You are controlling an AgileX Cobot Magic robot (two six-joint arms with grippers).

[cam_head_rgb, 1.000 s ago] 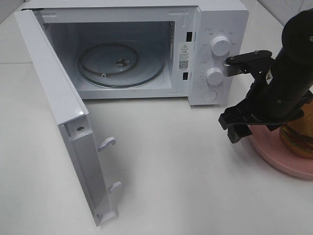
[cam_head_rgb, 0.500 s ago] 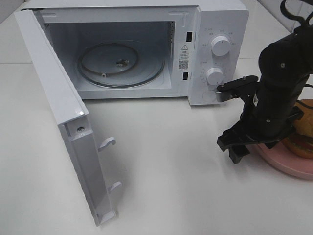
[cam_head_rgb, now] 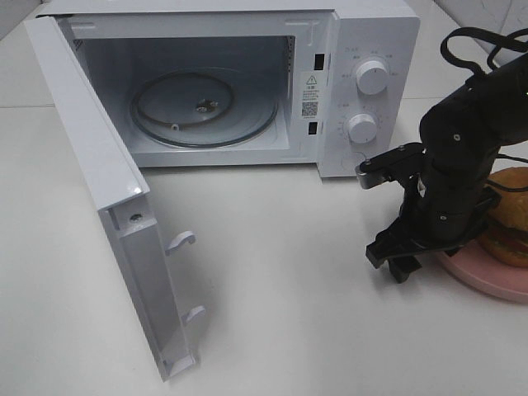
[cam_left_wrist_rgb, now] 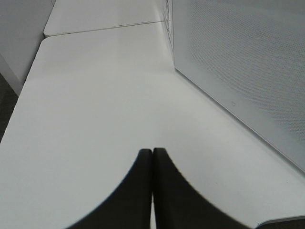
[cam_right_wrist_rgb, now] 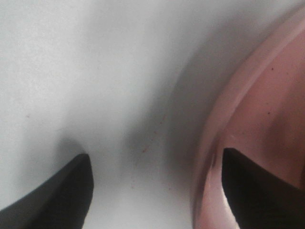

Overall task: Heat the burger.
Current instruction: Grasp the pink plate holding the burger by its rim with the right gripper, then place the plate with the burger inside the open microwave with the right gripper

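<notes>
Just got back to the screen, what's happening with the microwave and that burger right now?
The microwave stands with its door swung wide and its glass turntable bare. The burger sits on the pink plate to the microwave's right, not yet picked up. The right gripper is low at the plate's edge, open, one finger over the rim and the other over the table. The left gripper is shut, holding nothing.

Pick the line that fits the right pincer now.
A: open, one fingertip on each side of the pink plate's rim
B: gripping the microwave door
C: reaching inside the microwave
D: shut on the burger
A: the right wrist view shows the right pincer open, with one fingertip over the table, the other over the pink plate, and the rim between them.
</notes>
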